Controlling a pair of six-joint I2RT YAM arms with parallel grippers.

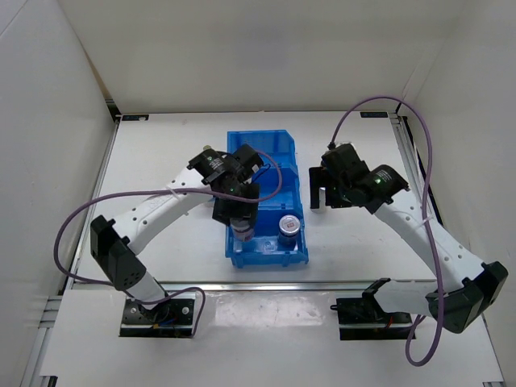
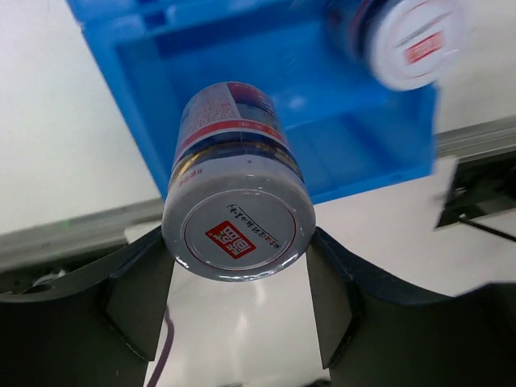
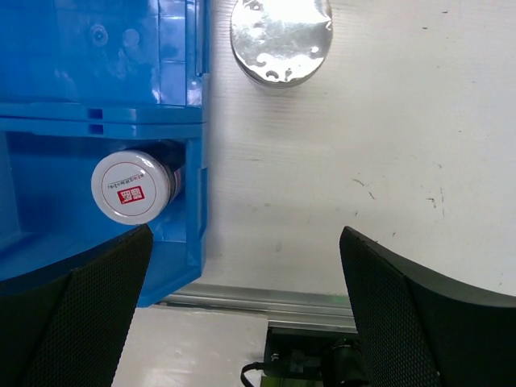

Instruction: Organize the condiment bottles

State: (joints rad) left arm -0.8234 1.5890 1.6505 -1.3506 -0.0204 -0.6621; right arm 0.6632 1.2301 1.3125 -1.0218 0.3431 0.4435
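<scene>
Condiment bottles, nearest first: a white-blue cylinder [image 2: 238,210] is clamped between the half-spread fingers [image 2: 133,290] of the left claw [image 1: 239,219], lid toward the wrist, over the nearest compartment of the blue bin [image 2: 371,165], just inside its near wall. Ahead and to that claw's right a second cylinder [image 2: 411,36] stands in the same compartment, close to the right wall. The right claw [image 3: 242,258] gapes fully wide, holding nothing, above the table [image 3: 363,161], with the metal rail [image 3: 266,300] at the table's near edge just behind it. The bin's right wall runs along its left, and ahead a silver-lidded jar [image 3: 280,36] stands just beside that wall, open room on its right.
</scene>
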